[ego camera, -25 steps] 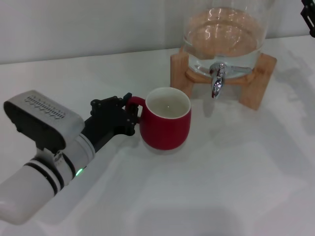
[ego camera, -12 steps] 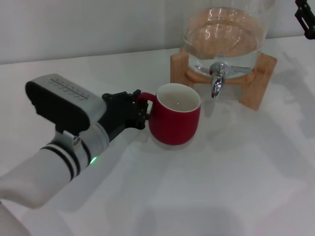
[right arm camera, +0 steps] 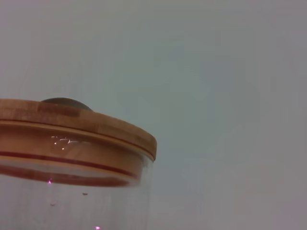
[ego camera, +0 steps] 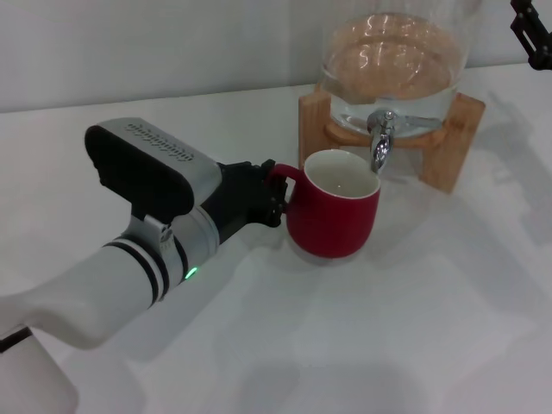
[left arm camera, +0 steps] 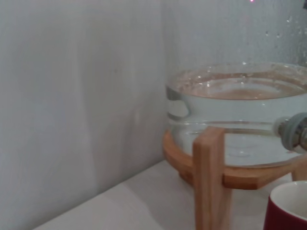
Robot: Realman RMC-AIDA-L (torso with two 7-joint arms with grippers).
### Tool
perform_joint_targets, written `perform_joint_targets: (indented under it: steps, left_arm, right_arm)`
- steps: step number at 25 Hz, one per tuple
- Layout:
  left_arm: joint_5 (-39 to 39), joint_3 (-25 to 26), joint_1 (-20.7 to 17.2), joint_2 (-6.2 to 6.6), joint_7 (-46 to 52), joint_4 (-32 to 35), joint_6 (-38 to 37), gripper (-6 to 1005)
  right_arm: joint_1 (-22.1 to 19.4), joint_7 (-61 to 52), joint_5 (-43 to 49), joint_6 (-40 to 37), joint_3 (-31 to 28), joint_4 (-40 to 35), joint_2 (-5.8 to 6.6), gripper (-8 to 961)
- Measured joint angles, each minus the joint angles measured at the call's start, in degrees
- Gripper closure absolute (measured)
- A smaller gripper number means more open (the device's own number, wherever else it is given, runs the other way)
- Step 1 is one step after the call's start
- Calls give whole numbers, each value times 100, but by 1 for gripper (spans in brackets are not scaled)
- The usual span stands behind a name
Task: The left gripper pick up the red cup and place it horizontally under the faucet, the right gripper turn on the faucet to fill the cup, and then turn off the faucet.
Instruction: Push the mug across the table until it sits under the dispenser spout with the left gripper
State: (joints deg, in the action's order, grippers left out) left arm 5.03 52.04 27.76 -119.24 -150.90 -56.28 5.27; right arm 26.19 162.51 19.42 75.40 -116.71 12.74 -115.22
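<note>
Placing step. Left gripper (ego camera: pixel 274 197) clamped on handle of red cup (ego camera: pixel 334 216), upright on table (ego camera: pixel 431 310), rim just near-left of faucet (ego camera: pixel 380 142). Right gripper (ego camera: pixel 533 33) far right; fingers, cannot tell. You nudge right next.

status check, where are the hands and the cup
Left hand shut on red cup handle, cup upright, rim just short of faucet. Right hand up at far right edge, off the lever. Nothing in the way.
</note>
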Motion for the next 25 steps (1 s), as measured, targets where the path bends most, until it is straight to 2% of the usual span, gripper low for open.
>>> perform_joint_targets:
  steps: [9,25]
  left_arm:
    - [-7,-238,337,-14,278,221,-211,862]
    - [-20,-255,751,-45,438,593,-178,861]
  right_arm:
    - [-8,0,1,83,77,0,0,336]
    - [-70,0,0,221,175,-9,0,336]
